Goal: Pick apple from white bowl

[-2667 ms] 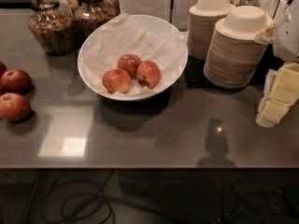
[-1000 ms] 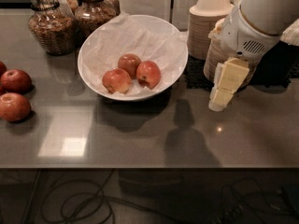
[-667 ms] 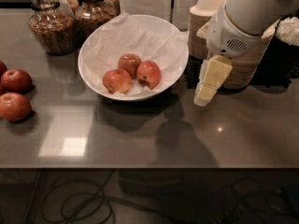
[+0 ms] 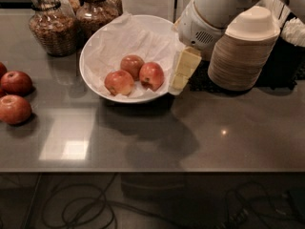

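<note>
The white bowl (image 4: 100, 82), wide and lined with crumpled white paper, sits at the middle of the grey counter. It holds three apples. The reddest apple (image 4: 151, 75) lies on the right, with a dark stem dimple facing front. An apple with yellow-orange patches (image 4: 119, 82) lies front left and a third (image 4: 132, 64) behind. My gripper (image 4: 182, 72), with cream-coloured fingers, hangs over the bowl's right rim, just right of the reddest apple and not touching it.
Three dark red apples (image 4: 15, 82) (image 4: 14, 109) lie at the counter's left edge. Glass jars (image 4: 48, 23) stand at the back left. Stacks of cream disposable bowls (image 4: 245, 51) stand right of the bowl, behind my arm.
My arm has swung in from the right edge to the left, and the gripper has come from beside the bowl stacks to the white bowl's right rim. The apples have not moved.
</note>
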